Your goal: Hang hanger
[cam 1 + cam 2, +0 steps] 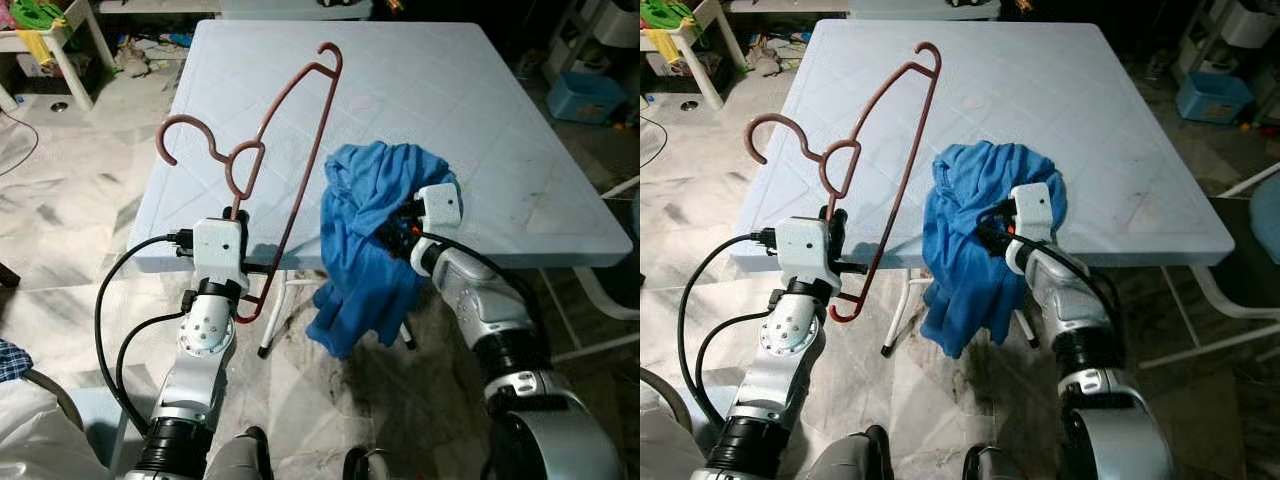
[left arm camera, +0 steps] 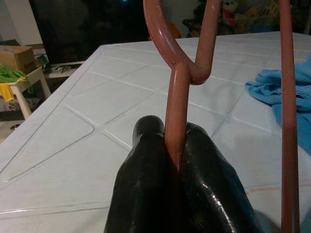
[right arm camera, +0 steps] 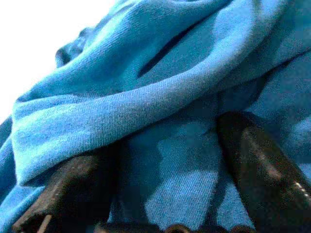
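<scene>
From the head, the left gripper [image 1: 236, 212] holds the hanger [image 1: 283, 150] upright over the bench [image 1: 480, 120] edge, likely so its arms stand free for the shirt [image 1: 370, 240]; the right gripper [image 1: 992, 228] is buried in that blue shirt, which hangs from it in the air by the bench's near edge. In the left wrist view, the fingers [image 2: 146, 179] are pressed together on the hanger's stem just below its neck loop, a firm grip that keeps it from swinging. In the right wrist view, the fingers [image 3: 262, 160] are spread with shirt fabric bunched between them, seemingly gathering cloth to bring toward the hanger.
</scene>
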Available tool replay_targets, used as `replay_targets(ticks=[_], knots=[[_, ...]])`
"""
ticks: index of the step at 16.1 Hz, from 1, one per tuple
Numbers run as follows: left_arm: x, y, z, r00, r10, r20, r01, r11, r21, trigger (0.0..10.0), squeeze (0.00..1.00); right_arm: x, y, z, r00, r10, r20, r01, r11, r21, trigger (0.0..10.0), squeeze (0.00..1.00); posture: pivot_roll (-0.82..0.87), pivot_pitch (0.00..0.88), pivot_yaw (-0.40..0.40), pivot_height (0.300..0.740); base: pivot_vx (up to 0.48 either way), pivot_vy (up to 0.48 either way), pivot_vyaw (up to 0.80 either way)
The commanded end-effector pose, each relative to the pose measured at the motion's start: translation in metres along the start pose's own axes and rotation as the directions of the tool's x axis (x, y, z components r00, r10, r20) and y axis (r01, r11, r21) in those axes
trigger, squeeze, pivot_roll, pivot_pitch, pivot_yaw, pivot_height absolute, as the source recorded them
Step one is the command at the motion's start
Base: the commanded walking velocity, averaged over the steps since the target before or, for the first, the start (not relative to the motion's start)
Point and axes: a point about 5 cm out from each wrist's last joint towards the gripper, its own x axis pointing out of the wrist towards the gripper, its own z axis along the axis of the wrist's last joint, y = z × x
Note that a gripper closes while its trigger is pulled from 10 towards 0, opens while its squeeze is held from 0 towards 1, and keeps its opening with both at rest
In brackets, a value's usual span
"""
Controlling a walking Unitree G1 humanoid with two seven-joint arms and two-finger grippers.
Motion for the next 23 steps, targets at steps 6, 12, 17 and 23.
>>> replay_targets(ticks=[6,12,17,23], knots=[[-0.004,-0.002,-0.001,1.0,0.002,-0.005,-0.002,1.0,-0.006,10.0,0.0,0.022,0.011,0.012,0.999,-0.038,-0.034,0.042,0.992,0.122,0.0,0.0,0.08,0.159,-0.058,0.74,0.0,0.0,0.0],[-0.021,0.009,-0.004,0.998,0.067,-0.019,-0.067,0.998,0.008,10.0,0.0,0.038,0.022,0.077,0.995,-0.058,0.086,0.044,0.986,0.16,0.0,0.0,0.16,0.206,-0.101,0.74,0.0,0.0,0.0],[-0.033,0.021,-0.002,0.991,0.129,-0.028,-0.128,0.991,0.032,10.0,0.0,0.023,0.012,0.183,0.91,-0.155,0.383,0.092,0.98,0.177,0.0,0.0,0.22,0.226,-0.125,0.74,0.0,0.0,0.0],[-0.038,0.021,-0.001,0.988,0.147,-0.039,-0.146,0.989,0.034,10.0,0.0,0.016,0.02,0.207,0.899,0.01,0.437,0.087,0.976,-0.201,0.0,0.0,0.22,0.232,-0.133,0.74,0.0,0.0,0.0]])
